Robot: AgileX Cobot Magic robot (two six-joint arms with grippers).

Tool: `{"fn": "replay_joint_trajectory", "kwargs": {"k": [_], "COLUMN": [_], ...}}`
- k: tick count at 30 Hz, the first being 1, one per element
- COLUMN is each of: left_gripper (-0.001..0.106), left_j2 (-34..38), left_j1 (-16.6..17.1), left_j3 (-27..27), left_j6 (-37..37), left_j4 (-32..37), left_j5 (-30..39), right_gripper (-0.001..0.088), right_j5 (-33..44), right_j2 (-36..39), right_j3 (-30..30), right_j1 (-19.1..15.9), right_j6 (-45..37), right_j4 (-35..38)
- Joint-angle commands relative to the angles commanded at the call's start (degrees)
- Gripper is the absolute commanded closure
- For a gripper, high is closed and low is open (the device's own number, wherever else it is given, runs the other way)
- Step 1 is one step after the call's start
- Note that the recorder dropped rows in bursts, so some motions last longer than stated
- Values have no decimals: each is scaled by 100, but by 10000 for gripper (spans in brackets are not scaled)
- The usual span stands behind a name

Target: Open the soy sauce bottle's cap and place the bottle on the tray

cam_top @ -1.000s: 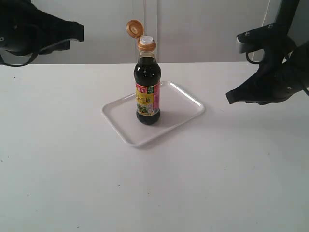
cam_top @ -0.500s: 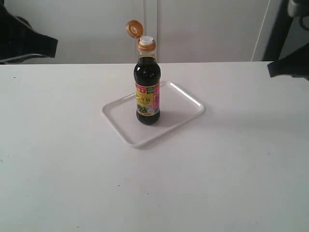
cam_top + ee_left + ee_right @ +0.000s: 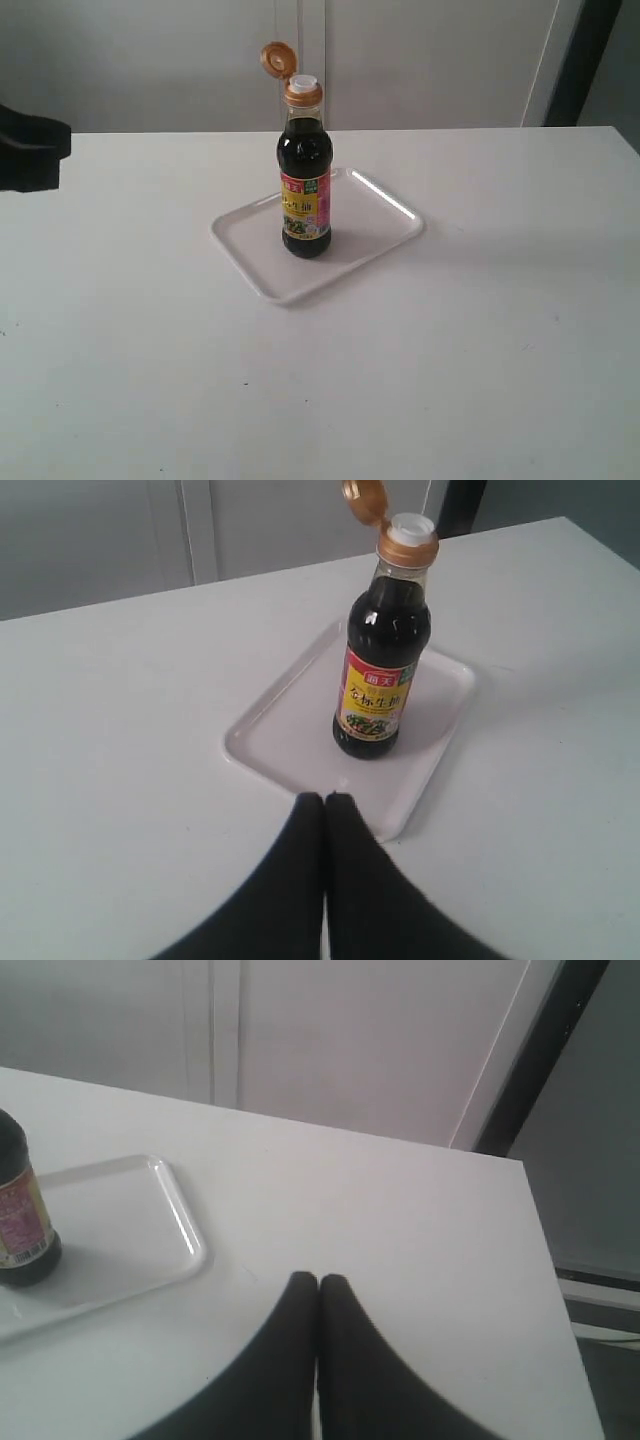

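The soy sauce bottle (image 3: 305,195) stands upright on the white tray (image 3: 380,215) in the middle of the table. Its golden cap (image 3: 279,58) is flipped up on its hinge, and the white spout (image 3: 304,83) is bare. The left wrist view shows the bottle (image 3: 380,680), cap (image 3: 364,500) and tray (image 3: 290,730) ahead of my left gripper (image 3: 324,798), which is shut and empty, well short of the bottle. My right gripper (image 3: 318,1280) is shut and empty too, away from the tray (image 3: 180,1225); the bottle (image 3: 22,1220) sits at that view's edge. Only a dark part of the left arm (image 3: 30,150) shows in the exterior view.
The white table (image 3: 450,360) spreads all round the tray. Its far right corner and edge (image 3: 525,1220) show in the right wrist view, with a dark vertical post (image 3: 585,60) behind.
Both arms have pulled back from the bottle. The right arm has left the exterior view, and the left arm has drawn off to the left edge. Bottle and tray have not moved.
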Motion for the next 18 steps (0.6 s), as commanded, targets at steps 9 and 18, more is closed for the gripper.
{"fn": "replay_joint_trajectory", "kwargs": {"k": [9, 18], "left_gripper": [1053, 1053], "left_j2": [-716, -1219], "left_j1": [0, 0], "left_j3": [1050, 1875], "left_j6": [0, -37], "left_j4": [0, -25], "left_j5": [-801, -1494], "right_gripper": [868, 868], "right_j5": [-617, -893], "right_j2": [-1019, -1832], "right_j3": [930, 1626], "right_j1": [0, 0], "right_j6": [0, 0], "right_j4": [13, 12]}}
